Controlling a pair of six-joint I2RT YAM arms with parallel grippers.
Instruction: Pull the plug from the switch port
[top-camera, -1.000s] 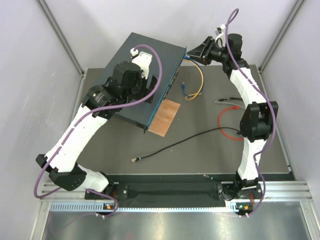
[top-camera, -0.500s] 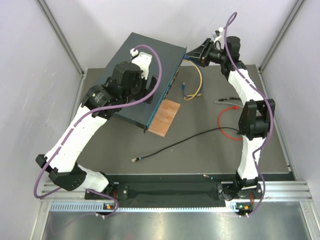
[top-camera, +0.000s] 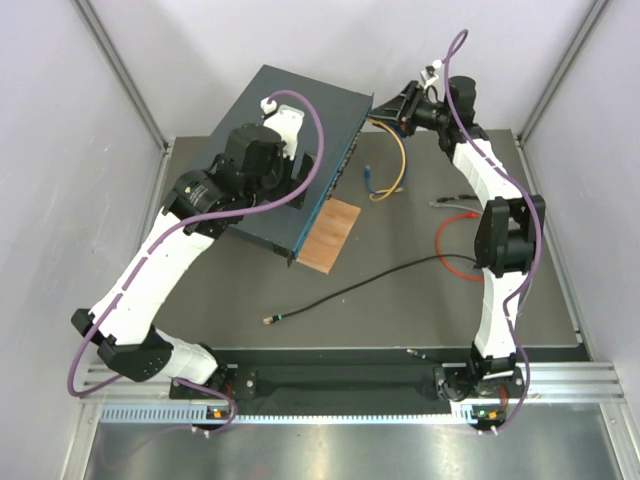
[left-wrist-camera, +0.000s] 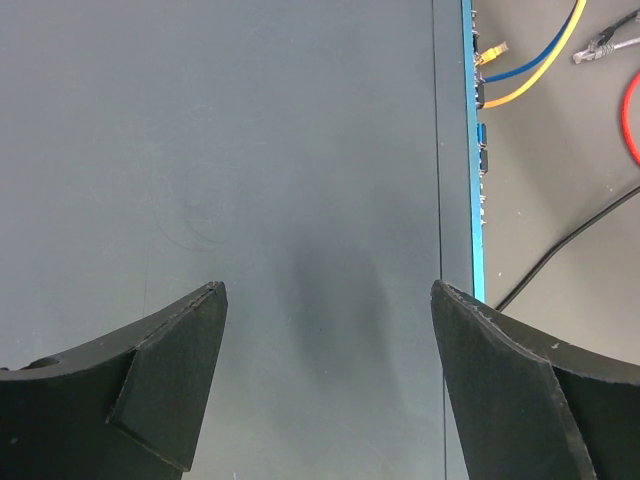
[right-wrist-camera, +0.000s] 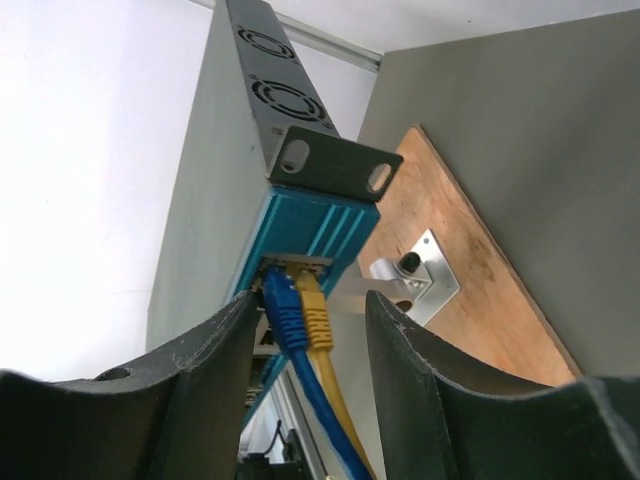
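Two plugs are seen seated side by side in the end sockets of the switch (top-camera: 315, 105): a blue plug (right-wrist-camera: 283, 300) and a yellow plug (right-wrist-camera: 314, 318). Which of them is meant cannot be told. The switch is laid at the far left of the counter (top-camera: 400, 300), with its socket face turned towards the middle and a brown board (top-camera: 330, 232) just beside that face.

Each plug is judged to be small, light and hard, with smooth plastic sides. Such a plug is likely held in by a latch tab, though none can be made out here. The cords behind them are limp and would stretch or slip if pulled. Hold is therefore best taken on the moulded body close to the socket, and the pull kept straight along the port so that nothing is bent.

The right claw (top-camera: 383, 108) is brought up to that end of the switch. Its jaws are held partly apart with both plugs between them, and nothing is pinched yet.

The left claw (left-wrist-camera: 328, 292) is spread wide over the flat top of the switch and nothing is gripped by it. Whether the lid is touched cannot be told. The box is probably heavy enough to sit, but it may be dragged unless steadied.

A black cable (top-camera: 370, 280) and a red cable (top-camera: 455, 245) are left loose on the counter.
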